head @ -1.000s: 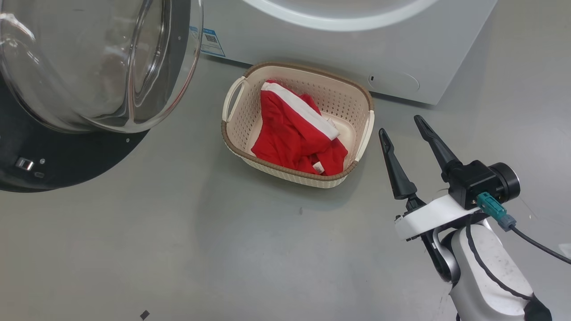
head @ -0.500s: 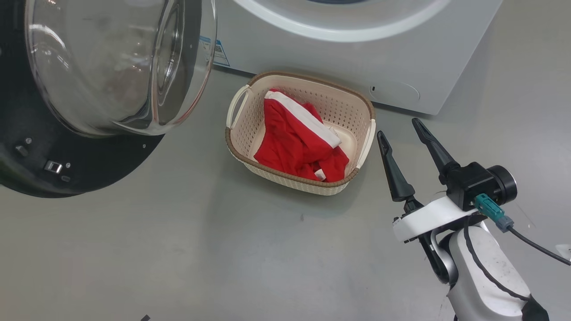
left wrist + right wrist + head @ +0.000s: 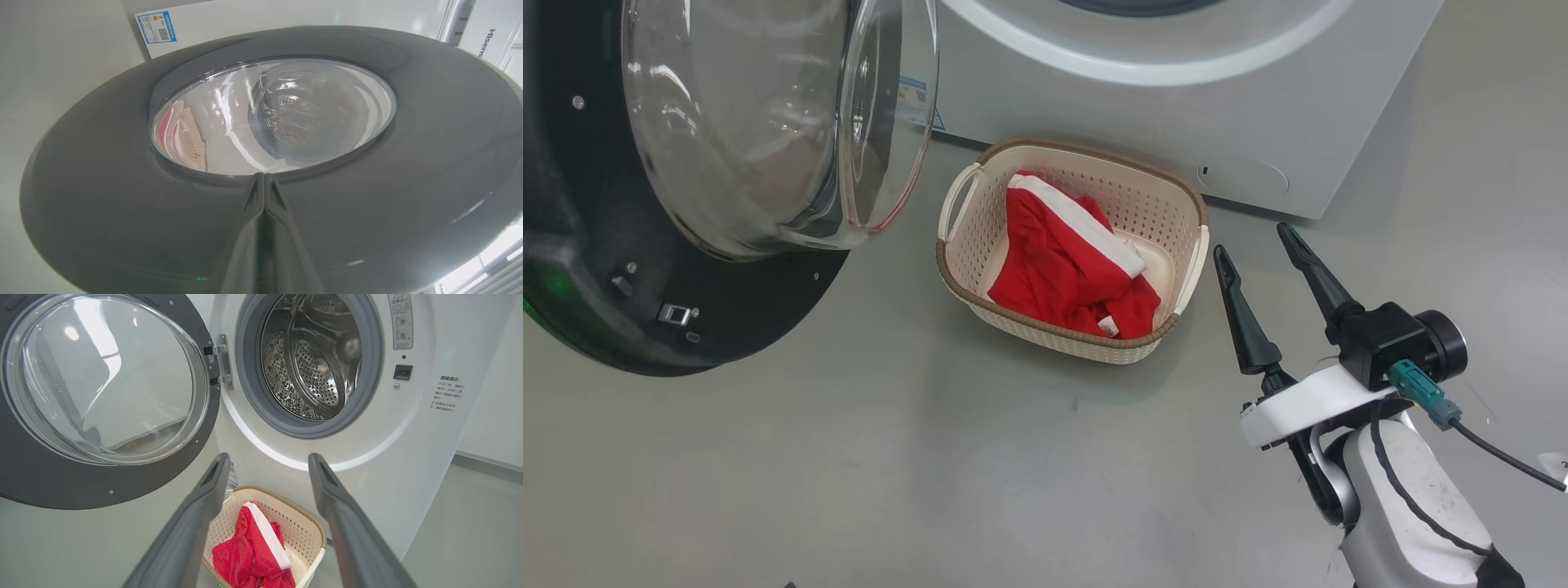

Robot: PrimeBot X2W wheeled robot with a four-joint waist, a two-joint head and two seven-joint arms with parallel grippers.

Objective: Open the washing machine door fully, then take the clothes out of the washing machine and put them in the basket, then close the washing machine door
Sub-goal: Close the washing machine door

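Grey floor (image 3: 849, 457), basket (image 3: 1054, 335) with long axis along washing machine (image 3: 1094, 122) front.

Left: washing machine door (image 3: 104, 390) open beside steel drum (image 3: 316, 361). Below: clothes (image 3: 245, 555) in basket (image 3: 304, 522), basket perhaps touching washing machine (image 3: 408, 437) front. Near: right gripper (image 3: 269, 457), jaws apart.

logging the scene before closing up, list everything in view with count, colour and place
smooth floor: one, grey, underneath
white front-loading washing machine: one, white, on the floor
round door with glossy black rim and clear glass bowl: one, black, swung open
perforated steel drum: one, silver, inside the machine's opening
blue-edged sticker: one, blue, low on the machine's front
cream plastic basket with brown rim: one, cream, on the floor before the machine
red fabric garment with white band: one, red, in the basket
left gripper: one, dark, shut, at the door's outer rim
right gripper: one, dark, open, right of the basket
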